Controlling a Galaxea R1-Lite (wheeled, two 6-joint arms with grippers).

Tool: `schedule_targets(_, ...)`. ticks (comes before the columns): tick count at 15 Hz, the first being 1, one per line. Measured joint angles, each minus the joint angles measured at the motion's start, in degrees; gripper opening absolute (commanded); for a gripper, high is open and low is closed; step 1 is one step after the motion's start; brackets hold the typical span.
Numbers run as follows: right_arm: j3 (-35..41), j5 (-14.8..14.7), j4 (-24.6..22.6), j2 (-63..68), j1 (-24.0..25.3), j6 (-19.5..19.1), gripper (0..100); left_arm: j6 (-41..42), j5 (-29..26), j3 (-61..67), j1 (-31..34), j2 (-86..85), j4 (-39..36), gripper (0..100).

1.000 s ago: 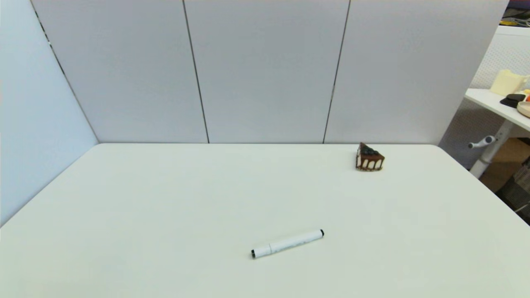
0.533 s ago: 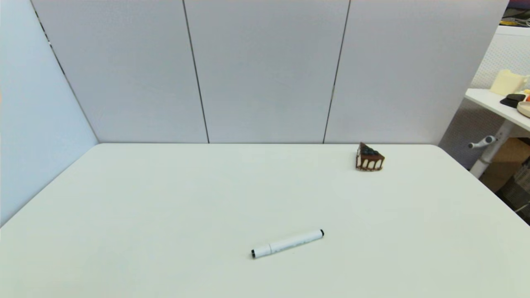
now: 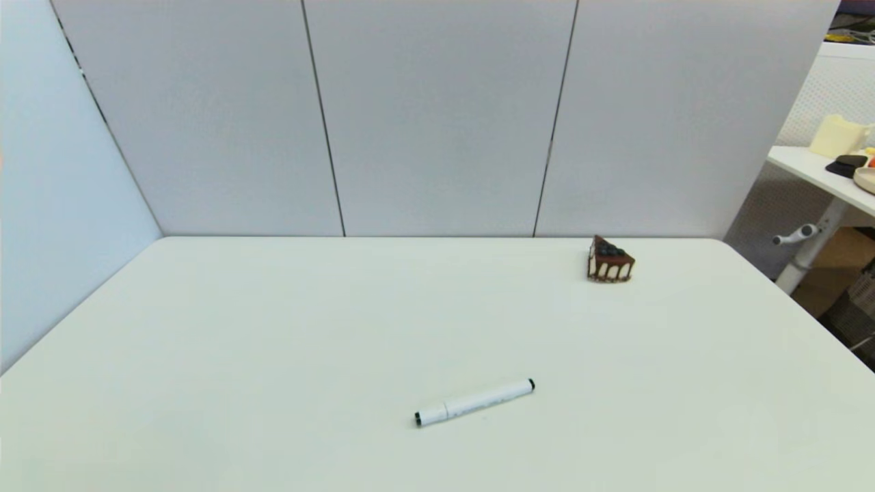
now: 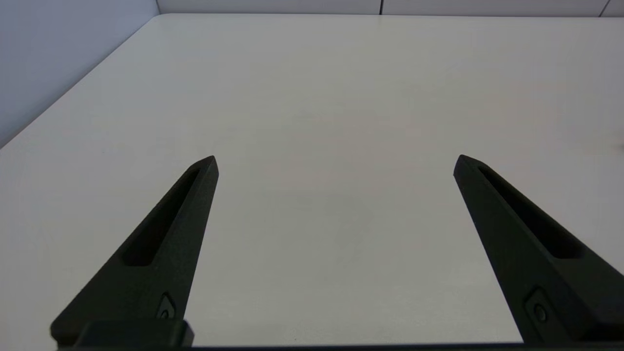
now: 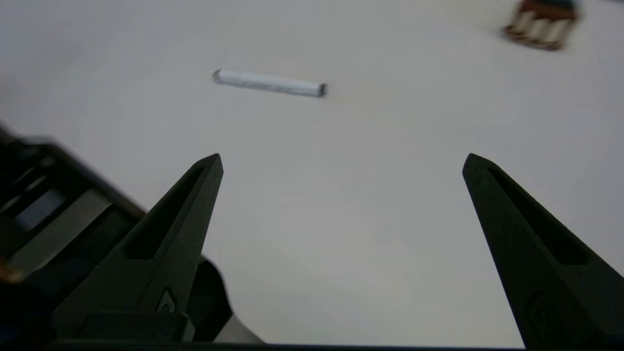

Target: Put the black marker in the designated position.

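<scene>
The black marker, a slim white pen with black tips, lies flat on the white table, near the front and slightly right of centre. It also shows in the right wrist view as the marker, well ahead of my right gripper, which is open and empty above the table. My left gripper is open too, over bare tabletop with nothing between its fingers. Neither arm appears in the head view. The designated position carries no mark that I can see.
A brown chocolate cake slice stands near the table's far right corner, also seen as the cake slice. Grey partition panels close off the back and left. A side table with items stands off to the right.
</scene>
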Motion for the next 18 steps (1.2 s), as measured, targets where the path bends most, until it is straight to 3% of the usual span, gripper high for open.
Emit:
schedule_targets(4,-8.5,1.3,0.5,18.8,8.7,-0.4,100,0.0,0.0,0.0,0.0,0.0,0.0,100)
schedule_targets(8,-16.7,1.5,0.6,35.8,14.0,-1.3,100,0.0,0.0,0.0,0.0,0.0,0.0,100)
schedule_targets(10,-19.3,1.8,0.3,43.0,15.5,-5.4,100,0.0,0.0,0.0,0.0,0.0,0.0,100)
schedule_targets(14,-22.1,2.1,0.0,53.6,16.5,-19.1,100,0.0,0.0,0.0,0.0,0.0,0.0,100)
schedule_targets(16,-24.6,3.8,-0.2,56.9,17.4,-21.1,100,0.0,0.0,0.0,0.0,0.0,0.0,100)
schedule_targets(18,-25.8,8.1,-1.5,58.9,17.8,-23.0,100,0.0,0.0,0.0,0.0,0.0,0.0,100)
